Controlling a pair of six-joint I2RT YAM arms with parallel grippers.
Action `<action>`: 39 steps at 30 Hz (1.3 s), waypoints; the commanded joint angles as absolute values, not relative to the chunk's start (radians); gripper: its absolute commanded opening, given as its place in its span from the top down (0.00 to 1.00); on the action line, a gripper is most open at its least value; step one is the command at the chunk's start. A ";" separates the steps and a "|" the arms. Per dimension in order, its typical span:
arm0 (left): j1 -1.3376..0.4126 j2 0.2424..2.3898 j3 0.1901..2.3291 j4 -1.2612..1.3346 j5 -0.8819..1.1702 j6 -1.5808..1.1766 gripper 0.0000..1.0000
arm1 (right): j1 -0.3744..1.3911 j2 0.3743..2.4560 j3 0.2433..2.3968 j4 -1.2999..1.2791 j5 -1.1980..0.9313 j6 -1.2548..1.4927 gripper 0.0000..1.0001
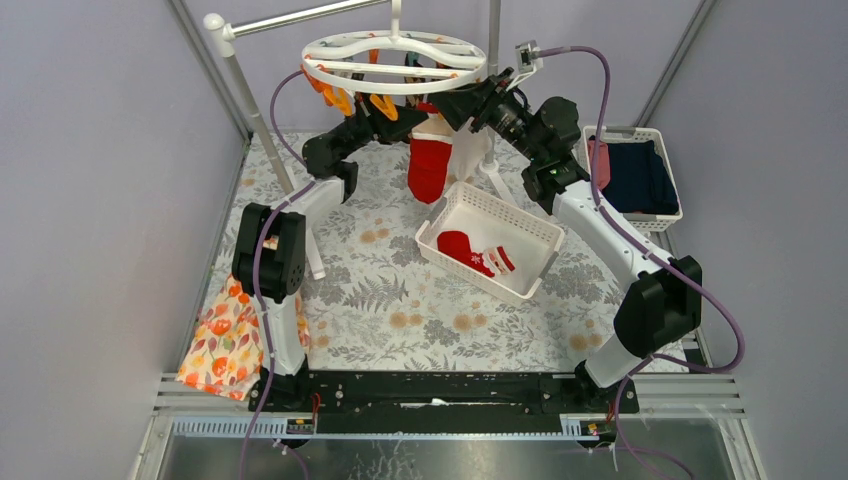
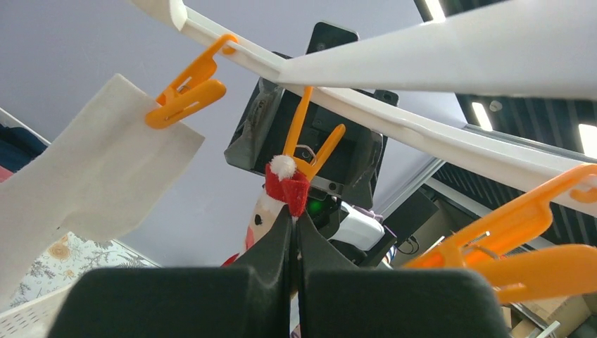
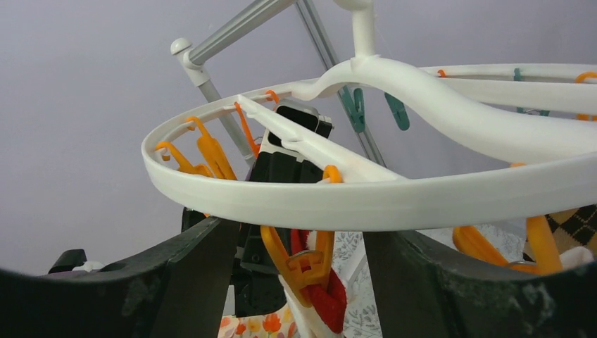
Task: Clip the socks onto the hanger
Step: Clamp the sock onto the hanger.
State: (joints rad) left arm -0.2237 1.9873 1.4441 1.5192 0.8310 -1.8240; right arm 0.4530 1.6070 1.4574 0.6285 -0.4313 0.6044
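Far left, at the table edge: orange floral cloth [image 1: 225,340] draped beside the base of the left arm.

Left arm reaches up and back under the hanger [image 1: 397,42], which is suspended above the far side of the fern-print table [image 1: 380,290].

Left gripper [image 2: 292,222]: fingers pressed together, tips just below the cuff of the red sock [image 2: 288,189]. Whether any cloth is nipped between them, I cannot tell.

Left wrist view, left part: whitish sock [image 2: 91,183] hangs from the rim, held at its top corner by an outer clothespin [image 2: 186,91], also orange.

Red sock: white pompom and red cuff sit in the mouth of the orange clothespin [image 2: 310,151], which dangles from a hanger bar. In the top view the sock body hangs straight down, between the two grippers.

Right gripper [image 3: 296,232]: fingers spread wide, one on each side of that clothespin and clear of it, just under the near rim.

Teal clothespins [image 3: 355,105] hang on the far side of the ring. A corner of an argyle sock [image 3: 581,225] shows at the right edge of the right wrist view — its clip is not visible.

Centre-right on the table: white slatted basket [image 1: 530,225], set at an angle, with a second red sock [image 1: 475,252] with white trim lying inside.

Far right: another white basket [image 1: 665,215] holds navy and pink folded clothes [image 1: 635,170].
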 commanded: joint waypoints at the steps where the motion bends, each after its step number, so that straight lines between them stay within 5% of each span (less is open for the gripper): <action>1: -0.228 2.003 1.463 1.626 0.824 -1.830 1.00 | 0.459 1.586 1.495 0.649 -0.439 0.592 0.25; 4: -0.229 2.004 1.461 1.626 0.826 -1.830 0.98 | 0.459 1.576 1.490 0.646 -0.434 0.585 0.18; 9: -0.227 1.997 1.431 1.624 0.828 -1.819 0.67 | 0.459 1.532 1.446 0.631 -0.401 0.550 0.02; 14: -0.224 1.979 1.381 1.623 0.829 -1.783 0.42 | 0.460 1.485 1.397 0.616 -0.384 0.510 0.00; 26: -0.177 1.919 1.070 1.622 0.865 -1.521 0.39 | 0.460 1.313 1.196 0.522 -0.359 0.337 0.00; 36: -0.165 1.643 0.601 1.618 0.818 -0.839 0.38 | 0.460 1.113 0.898 0.512 -0.249 0.119 0.00; 39: -0.172 1.580 0.485 1.617 0.744 -0.681 0.27 | 0.460 1.078 0.819 0.499 -0.199 0.070 0.00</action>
